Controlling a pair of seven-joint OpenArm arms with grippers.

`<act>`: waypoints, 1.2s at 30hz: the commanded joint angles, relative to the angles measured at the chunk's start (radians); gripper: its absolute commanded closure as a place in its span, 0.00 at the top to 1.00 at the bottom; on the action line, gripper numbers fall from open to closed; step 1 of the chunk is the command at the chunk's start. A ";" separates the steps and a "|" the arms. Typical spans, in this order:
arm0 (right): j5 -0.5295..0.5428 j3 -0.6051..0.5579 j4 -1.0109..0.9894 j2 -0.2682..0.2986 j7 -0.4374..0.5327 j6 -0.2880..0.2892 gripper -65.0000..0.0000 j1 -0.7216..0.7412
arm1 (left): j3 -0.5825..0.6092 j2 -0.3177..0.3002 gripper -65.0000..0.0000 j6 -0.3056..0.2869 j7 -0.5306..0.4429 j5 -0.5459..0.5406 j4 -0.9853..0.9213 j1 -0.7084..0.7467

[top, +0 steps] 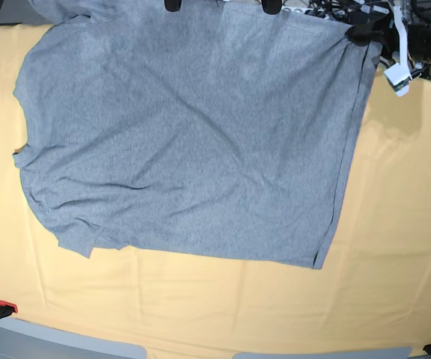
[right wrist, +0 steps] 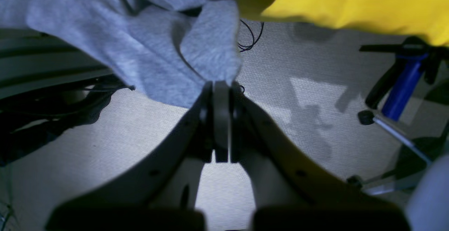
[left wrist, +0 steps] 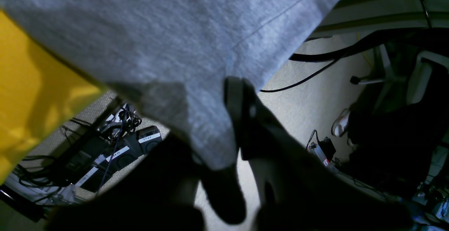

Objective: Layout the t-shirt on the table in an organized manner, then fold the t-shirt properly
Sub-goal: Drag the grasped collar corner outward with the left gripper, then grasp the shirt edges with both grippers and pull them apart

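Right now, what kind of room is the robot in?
Probably a robotics lab: tangled cables and labelled black boxes sit on the floor beside the table, where a t-shirt lies.

The heather-grey cotton t-shirt (top: pixel 193 142) is soft, matt knit cloth with a fine flecked grain and a stitched hem line, lying in shallow wrinkles. The pale yellow-orange cloth covering the table (top: pixel 395 224) is matt, woven and lightly creased. The left gripper (left wrist: pixel 228 125) has dark, dull plastic-looking fingers. The right gripper (right wrist: pixel 221 94) has dark matt fingers with flat smooth pads. The floor (right wrist: pixel 298 94) below looks like pale, finely ribbed carpet.
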 commanded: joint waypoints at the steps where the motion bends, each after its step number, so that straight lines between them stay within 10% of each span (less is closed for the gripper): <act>1: 0.010 0.010 0.008 0.006 0.011 0.005 0.00 -0.019 | -0.012 -0.017 0.00 -0.004 0.000 -0.016 0.013 0.005; 26: 0.006 0.009 0.008 0.062 0.011 0.005 0.00 0.259 | -0.006 0.109 0.00 -0.004 -0.013 -0.016 0.087 -0.370; 36: -0.002 0.008 0.008 0.073 0.018 0.005 0.00 0.358 | 0.179 0.138 0.00 -0.004 -0.077 0.047 0.087 -0.410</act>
